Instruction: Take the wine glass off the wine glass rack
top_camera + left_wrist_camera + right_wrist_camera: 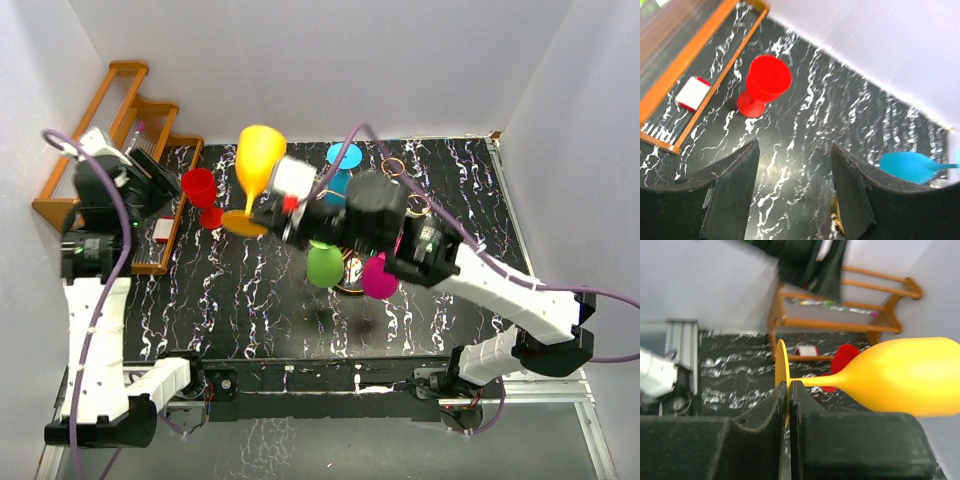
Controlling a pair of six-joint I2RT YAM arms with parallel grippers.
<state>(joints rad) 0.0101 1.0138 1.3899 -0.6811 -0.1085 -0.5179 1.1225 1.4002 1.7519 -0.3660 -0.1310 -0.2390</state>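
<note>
My right gripper [264, 213] is shut on the flat foot of a yellow wine glass [258, 158] and holds it in the air, left of the rack. In the right wrist view the pads [781, 395] pinch the thin yellow foot and the yellow wine glass's bowl [905, 377] points right. The gold wire rack [394, 164] is mostly hidden under the right arm; green [324, 265], magenta [379, 278] and cyan [343, 157] glasses still hang on it. My left gripper [152, 178] is open and empty near the orange shelf, and its left wrist view [795, 150] looks down at the table.
A red glass [200, 187] stands upright on the black marbled table, seen also in the left wrist view [767, 80]. An orange wooden slatted shelf [120, 100] stands at the back left with a small white and red item [163, 232] on it. White walls enclose the table.
</note>
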